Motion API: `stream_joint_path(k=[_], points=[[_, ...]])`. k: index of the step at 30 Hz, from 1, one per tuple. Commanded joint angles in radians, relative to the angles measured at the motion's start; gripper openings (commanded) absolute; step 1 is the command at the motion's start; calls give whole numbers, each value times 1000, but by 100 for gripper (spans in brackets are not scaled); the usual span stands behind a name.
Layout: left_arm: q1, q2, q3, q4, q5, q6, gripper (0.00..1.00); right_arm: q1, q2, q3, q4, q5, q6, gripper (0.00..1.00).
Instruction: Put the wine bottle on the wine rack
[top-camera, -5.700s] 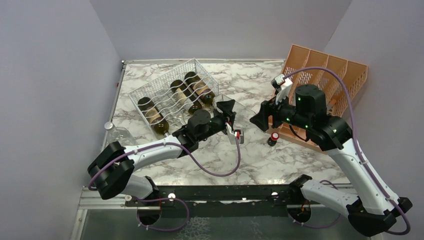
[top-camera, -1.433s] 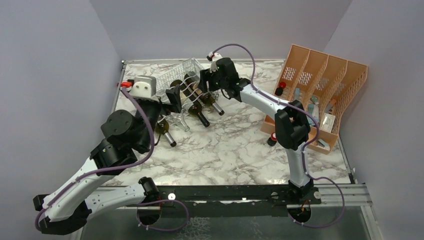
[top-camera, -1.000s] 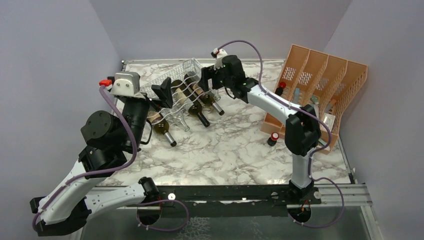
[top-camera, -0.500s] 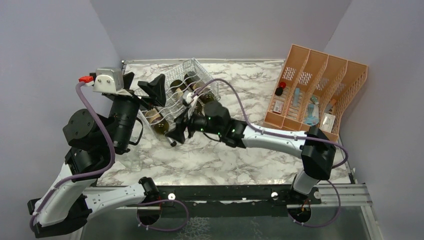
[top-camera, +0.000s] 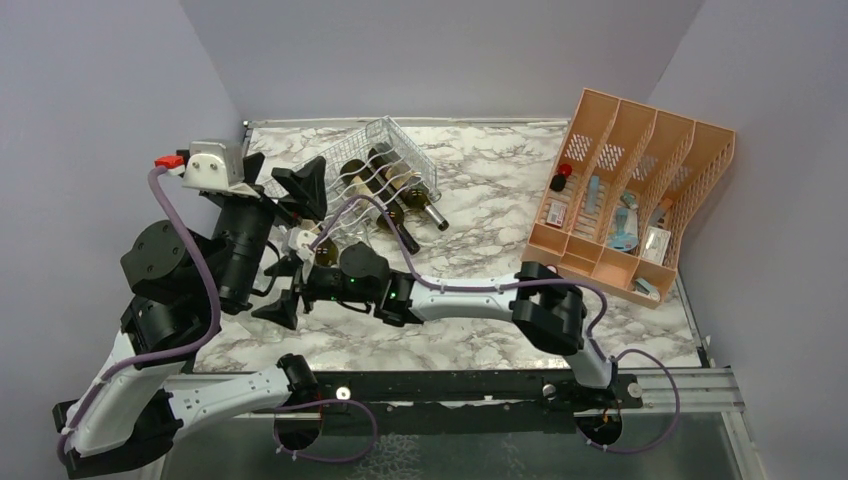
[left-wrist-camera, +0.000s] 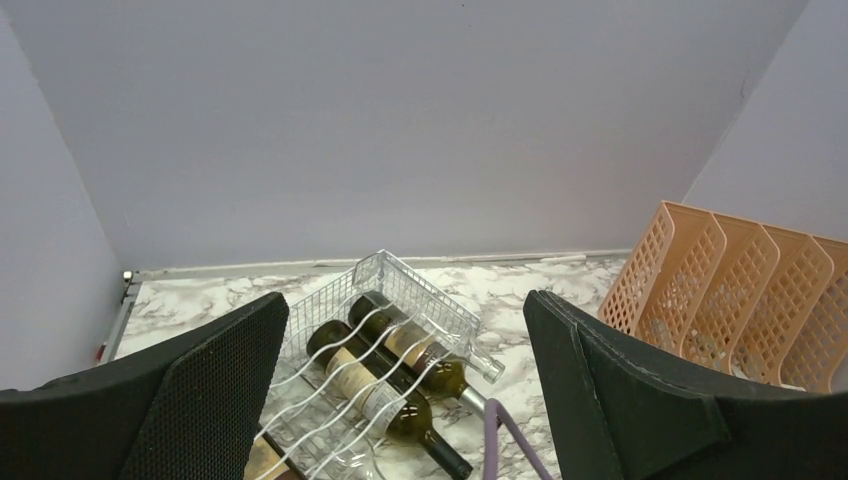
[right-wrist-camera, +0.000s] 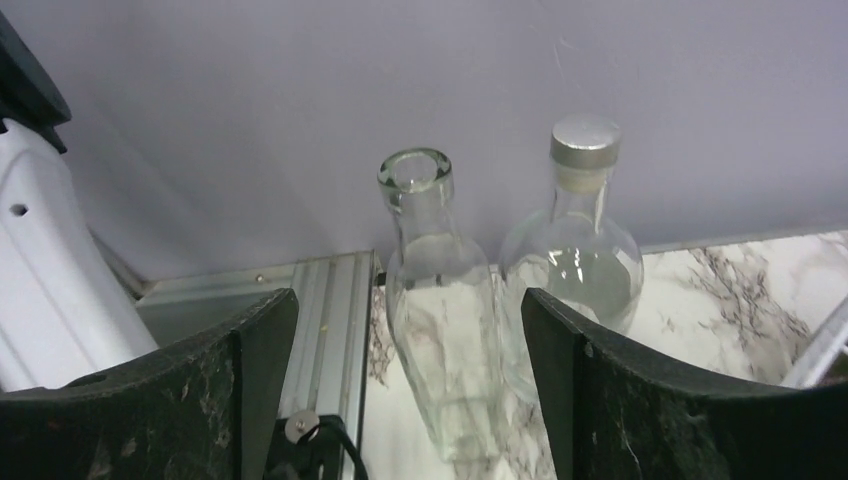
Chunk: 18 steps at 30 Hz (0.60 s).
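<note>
Right gripper (right-wrist-camera: 408, 300), jaws spread and empty, is facing two standing bottles.
The open-necked wine bottle (right-wrist-camera: 440, 330) is standing at the table's (right-wrist-camera: 700, 290) left edge beside a capped bottle (right-wrist-camera: 572, 265); slick, breakable glass is likely asking for a firm mid-body hold. Beyond, the left gripper (left-wrist-camera: 405, 300) is hovering agape before the wine rack (left-wrist-camera: 325, 297).

**Left arm** (top-camera: 150, 385) and **right arm** (top-camera: 465, 297): white moulded links joined by rounded black joint housings (top-camera: 160, 262). A purple cable (top-camera: 155, 185) runs along each arm. On the left wrist it meets a red plug (top-camera: 167, 161) beside a silvery-white camera box (top-camera: 213, 166). Small green lights (top-camera: 350, 283) dot the right arm's black joints. **Fingers** (left-wrist-camera: 215, 390): black, wedge-shaped, with a finely dimpled inner face. The right pair (right-wrist-camera: 610, 400) look mottled grey.
</note>
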Motion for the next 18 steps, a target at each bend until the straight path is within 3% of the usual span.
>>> stream_joint_path(k=[1, 9, 18], points=[[-4, -28, 18, -9, -35, 20, 96, 11, 99, 130, 54, 6, -32, 86], [-4, -44, 7, -5, -72, 35, 96, 15, 250, 343, -75, -48, 5, 86], [-5, -39, 18, -4, -108, 62, 96, 17, 354, 480, -130, -47, -12, 73]])
